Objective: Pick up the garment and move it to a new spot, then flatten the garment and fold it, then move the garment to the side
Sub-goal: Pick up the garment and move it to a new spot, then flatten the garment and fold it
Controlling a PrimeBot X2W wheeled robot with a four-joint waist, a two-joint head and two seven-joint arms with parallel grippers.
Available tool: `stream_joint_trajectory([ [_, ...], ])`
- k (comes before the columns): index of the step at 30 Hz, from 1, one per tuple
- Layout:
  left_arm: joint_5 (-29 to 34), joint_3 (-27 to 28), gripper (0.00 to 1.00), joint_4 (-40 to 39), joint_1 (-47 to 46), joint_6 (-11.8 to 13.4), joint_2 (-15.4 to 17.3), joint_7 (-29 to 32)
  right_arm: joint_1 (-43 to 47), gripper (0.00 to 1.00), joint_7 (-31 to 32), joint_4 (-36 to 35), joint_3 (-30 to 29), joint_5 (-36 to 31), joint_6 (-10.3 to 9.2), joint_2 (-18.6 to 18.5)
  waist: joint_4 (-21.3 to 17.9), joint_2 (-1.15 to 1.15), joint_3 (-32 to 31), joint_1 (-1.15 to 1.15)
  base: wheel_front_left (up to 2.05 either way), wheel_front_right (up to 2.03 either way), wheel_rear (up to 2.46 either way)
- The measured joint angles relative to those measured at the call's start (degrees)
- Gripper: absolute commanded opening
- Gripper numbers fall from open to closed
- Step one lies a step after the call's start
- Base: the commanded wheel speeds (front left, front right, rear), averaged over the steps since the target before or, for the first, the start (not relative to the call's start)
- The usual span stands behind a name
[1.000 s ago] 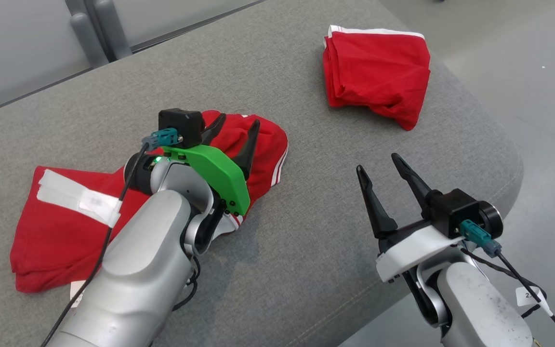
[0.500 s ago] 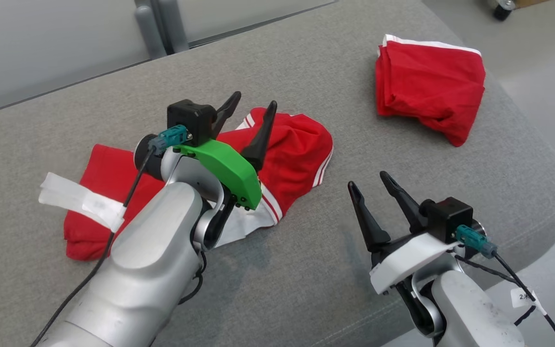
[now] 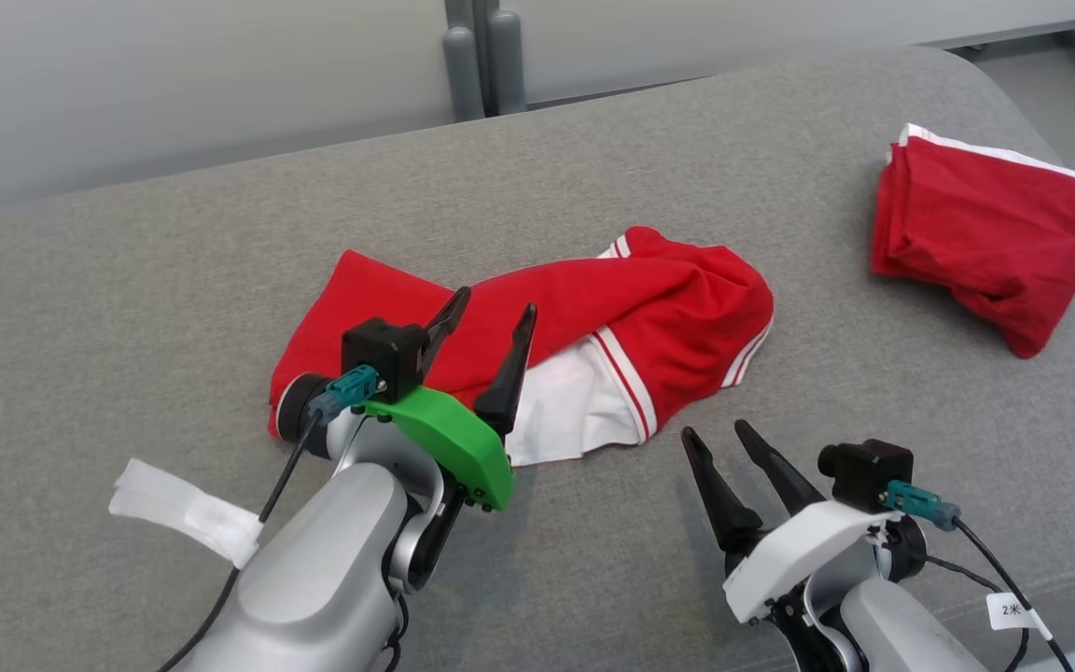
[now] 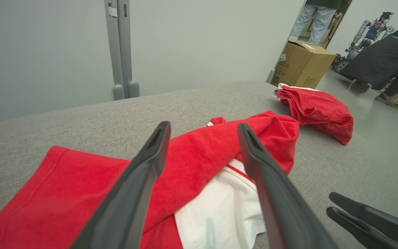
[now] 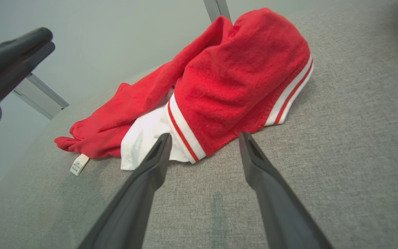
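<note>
The garment, red with white striped trim and a white lining, lies crumpled in the middle of the grey cushion. My left gripper hovers open over its near-left part, nothing between the fingers. In the left wrist view the garment spreads beneath the open left gripper. My right gripper stands open just short of the garment's near edge. The right wrist view has the striped hem of the garment right ahead of the open right gripper.
A second red garment, folded, lies at the cushion's far right end. A grey wall and post stand behind. Beyond the cushion's end are a cardboard box and a crouching person.
The camera has swung, shifting the whole picture right and down. My left gripper has drawn back from the garment's right lump to its near-left part. Both grippers stay open.
</note>
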Motion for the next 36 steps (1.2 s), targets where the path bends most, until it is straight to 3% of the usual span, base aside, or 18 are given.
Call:
stream_joint_trajectory([
  [14, -1.99, 2.91, 1.0, -5.68, 7.67, 1.54, 0.27, -0.93, 1.84, 1.0, 0.73, 3.92, -0.01, 10.81, 1.26, 0.04, 10.7, 0.0, -2.16, 0.0, 0.0, 0.0, 0.0],
  [21, -1.85, 4.0, 1.0, -8.56, 9.08, 1.82, 0.75, -0.98, 1.15, 1.0, 1.02, 7.03, 1.64, 12.46, 1.26, 0.08, 15.83, 0.0, -2.28, 0.0, 0.0, 0.0, 0.0],
  [36, -0.4, 5.14, 1.0, -13.34, 11.59, 2.22, 1.67, -0.99, -3.63, 1.0, 0.75, 13.01, 1.45, 15.95, -0.67, 0.01, 22.74, 0.0, -0.41, 0.0, 0.0, 0.0, 0.0],
])
